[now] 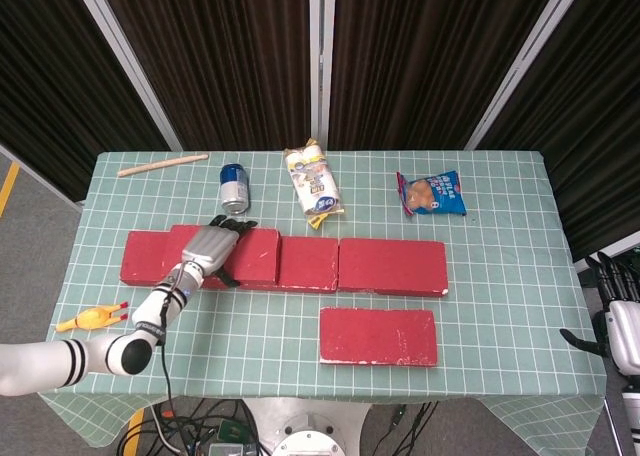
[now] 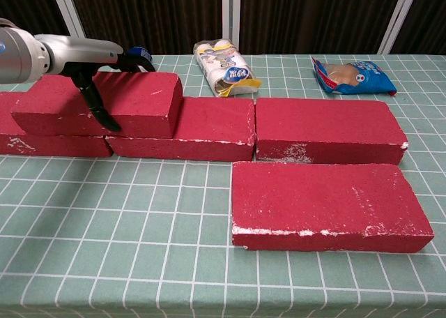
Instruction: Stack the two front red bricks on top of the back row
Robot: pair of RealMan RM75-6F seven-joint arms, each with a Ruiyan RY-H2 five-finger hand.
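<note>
One red brick [image 1: 228, 255] [image 2: 132, 109] lies on top of the back row's left part. My left hand [image 1: 207, 247] [image 2: 78, 56] grips it from above; the thumb [image 2: 97, 103] runs down its front face and the other fingers reach over its far edge. The back row [image 1: 390, 265] [image 2: 327, 130] of red bricks runs across the table's middle. A second red brick [image 1: 378, 336] [image 2: 324, 205] lies flat by itself in front of the row, right of centre. My right hand [image 1: 620, 326] hangs off the table's right edge, fingers apart, holding nothing.
Behind the row stand a blue can [image 1: 233, 186] [image 2: 141, 53], a bread packet [image 1: 313, 183] [image 2: 224, 68] and a blue snack bag [image 1: 432, 193] [image 2: 354, 77]. A wooden stick [image 1: 162, 164] lies at the back left. A yellow rubber chicken [image 1: 90, 318] lies at the left edge.
</note>
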